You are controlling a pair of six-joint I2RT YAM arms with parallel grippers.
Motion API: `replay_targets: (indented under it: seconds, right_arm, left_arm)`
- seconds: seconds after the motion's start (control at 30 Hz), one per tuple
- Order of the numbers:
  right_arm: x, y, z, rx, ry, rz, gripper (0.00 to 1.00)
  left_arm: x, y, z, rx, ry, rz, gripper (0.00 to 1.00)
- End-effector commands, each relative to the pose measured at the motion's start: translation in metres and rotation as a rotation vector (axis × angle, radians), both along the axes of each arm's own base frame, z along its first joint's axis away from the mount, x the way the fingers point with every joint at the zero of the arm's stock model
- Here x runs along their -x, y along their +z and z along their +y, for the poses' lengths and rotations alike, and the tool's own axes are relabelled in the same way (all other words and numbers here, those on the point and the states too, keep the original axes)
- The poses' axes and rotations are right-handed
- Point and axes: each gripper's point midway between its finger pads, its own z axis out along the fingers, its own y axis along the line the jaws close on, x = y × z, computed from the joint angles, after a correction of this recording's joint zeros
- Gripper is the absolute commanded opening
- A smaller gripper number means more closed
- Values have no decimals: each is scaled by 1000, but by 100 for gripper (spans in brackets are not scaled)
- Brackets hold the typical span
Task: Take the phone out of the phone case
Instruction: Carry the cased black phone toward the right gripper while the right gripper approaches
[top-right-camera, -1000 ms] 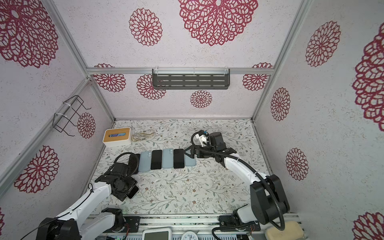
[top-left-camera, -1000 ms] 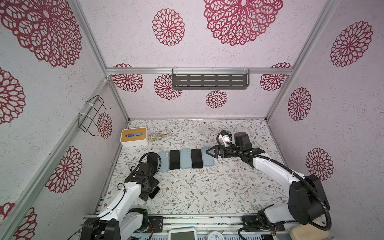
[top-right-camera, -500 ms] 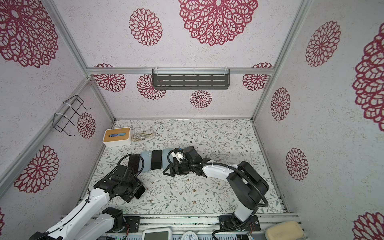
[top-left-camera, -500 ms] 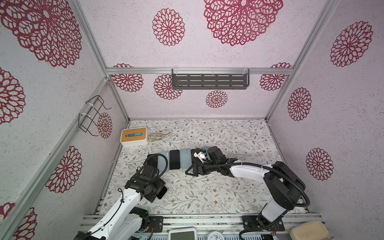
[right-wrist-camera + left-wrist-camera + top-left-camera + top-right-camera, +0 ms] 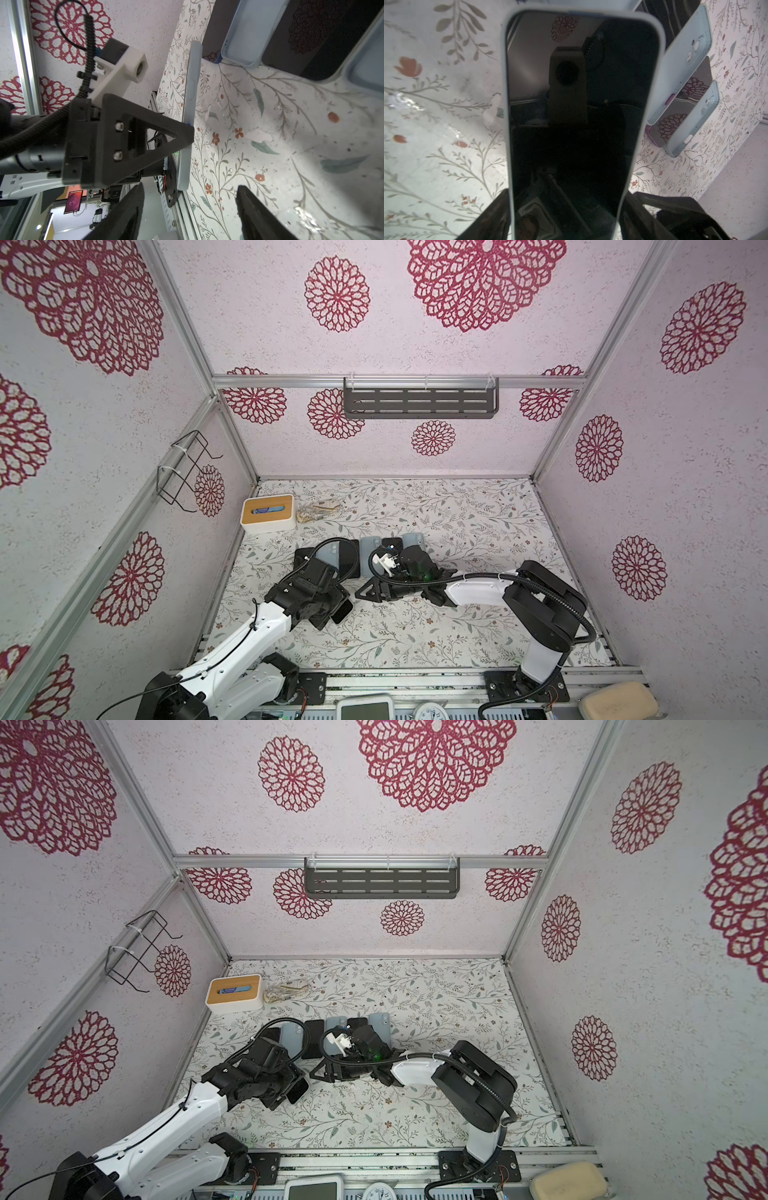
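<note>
Pale case (image 5: pixel 504 72), phone (image 5: pixel 571 124) inside, left hand (image 5: pixel 328 610) seemingly gripping

Desk: Starting where?
Photographer: Counting four handsets: three bare phones (image 5: pixel 391 542) lying loose, one cased phone (image 5: pixel 571 124) besides.
Desk: Tallying empty cases (image 5: pixel 413 539)?
Photographer: Tallying three, each pale blue.
Desk: Logging machinery?
Photographer: Logging two robot arms (image 5: pixel 253 635), white-shelled with black joints.
Desk: Noting anything else?
Photographer: Noting one tissue box (image 5: pixel 269 514), one crumpled wrapper (image 5: pixel 316 510), one slotted wall shelf (image 5: pixel 419 404), one wire rack (image 5: pixel 185 472), one yellow sponge (image 5: pixel 615 701), one small screen (image 5: pixel 365 707).
</note>
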Motion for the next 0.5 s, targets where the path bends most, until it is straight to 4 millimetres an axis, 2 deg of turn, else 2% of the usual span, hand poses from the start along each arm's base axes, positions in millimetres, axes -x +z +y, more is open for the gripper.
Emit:
replay_targets:
  seconds: [0.0, 0.47]
  right_arm:
    - [1, 15, 8, -71, -11, -5, 68]
    - [5, 10, 16, -69, -12, 25, 45]
  left_arm:
    - [-20, 18, -13, 35, 1, -86, 57]
    - [-31, 30, -27, 47, -26, -134, 57]
